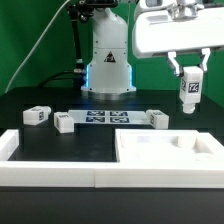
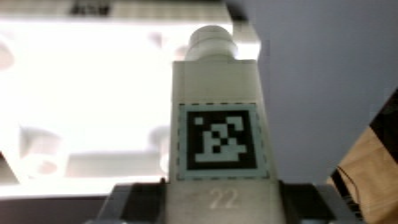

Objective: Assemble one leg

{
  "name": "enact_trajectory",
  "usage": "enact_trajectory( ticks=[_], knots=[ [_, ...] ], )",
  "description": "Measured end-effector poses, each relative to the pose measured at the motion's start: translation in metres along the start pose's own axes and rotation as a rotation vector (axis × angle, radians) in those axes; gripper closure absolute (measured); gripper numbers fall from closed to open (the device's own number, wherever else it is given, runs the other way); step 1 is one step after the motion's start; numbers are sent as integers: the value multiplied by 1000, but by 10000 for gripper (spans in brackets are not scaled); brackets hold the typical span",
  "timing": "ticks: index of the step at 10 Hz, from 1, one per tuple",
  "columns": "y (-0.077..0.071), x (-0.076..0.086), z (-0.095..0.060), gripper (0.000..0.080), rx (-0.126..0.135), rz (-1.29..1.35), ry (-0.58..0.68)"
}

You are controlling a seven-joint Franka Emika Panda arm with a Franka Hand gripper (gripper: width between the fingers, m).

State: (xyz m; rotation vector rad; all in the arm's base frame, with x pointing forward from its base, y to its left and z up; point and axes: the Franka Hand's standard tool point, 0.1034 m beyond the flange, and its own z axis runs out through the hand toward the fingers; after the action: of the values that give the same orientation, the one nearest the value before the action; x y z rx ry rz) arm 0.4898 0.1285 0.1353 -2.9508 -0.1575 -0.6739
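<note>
My gripper (image 1: pixel 189 72) is shut on a leg (image 1: pixel 190 90), a small white peg with a black-and-white tag, and holds it upright in the air above the large flat white square piece (image 1: pixel 170 155) at the exterior view's right. In the wrist view the leg (image 2: pixel 221 120) fills the middle, its tag facing the camera, with the number 22 on its base between my fingers (image 2: pixel 134 200). The square piece (image 2: pixel 80 110) with its recesses lies below it. Three more legs lie on the table: one (image 1: pixel 36 115), another (image 1: pixel 64 122) and a third (image 1: pixel 157 120).
The marker board (image 1: pixel 110 118) lies flat in front of the robot base (image 1: pixel 108 65). Long white border rails (image 1: pixel 50 170) run along the front and the exterior view's left of the table.
</note>
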Motion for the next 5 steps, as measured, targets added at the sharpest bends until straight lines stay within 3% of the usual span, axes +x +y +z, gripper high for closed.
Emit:
enact_trajectory(
  ticks=[3,5],
  knots=[
    [2,-1,2,507,-1,-18,-4],
    [13,19,12,507,-6,-78,7]
  ],
)
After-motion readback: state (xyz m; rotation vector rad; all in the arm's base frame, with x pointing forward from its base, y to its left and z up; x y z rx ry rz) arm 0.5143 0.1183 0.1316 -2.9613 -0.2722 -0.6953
